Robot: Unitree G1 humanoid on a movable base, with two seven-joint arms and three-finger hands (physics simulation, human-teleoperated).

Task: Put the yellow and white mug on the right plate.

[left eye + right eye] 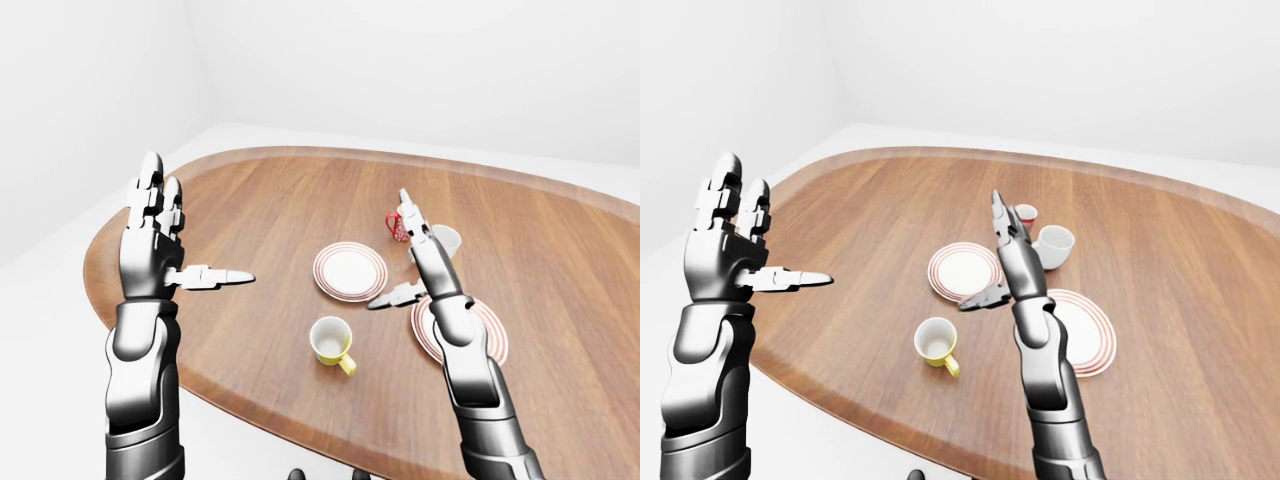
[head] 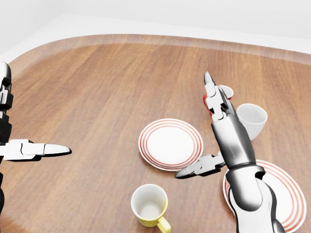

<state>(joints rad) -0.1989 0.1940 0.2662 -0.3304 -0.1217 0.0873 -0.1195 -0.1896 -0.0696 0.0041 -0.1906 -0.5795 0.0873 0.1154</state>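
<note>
The yellow and white mug stands upright near the bottom of the head view, its handle pointing to the lower right. The right plate, red-ringed, lies at the bottom right, partly hidden by my right forearm. My right hand hovers open and edge-on between the two plates, above and to the right of the mug. Its fingers point up the view and nothing is held. At the far left my left hand is raised above the table, open and empty.
A second red-ringed plate lies just above the mug. A red patterned mug sits partly behind my right fingers, and a white mug stands to its right. The oval wooden table runs on well below the yellow mug.
</note>
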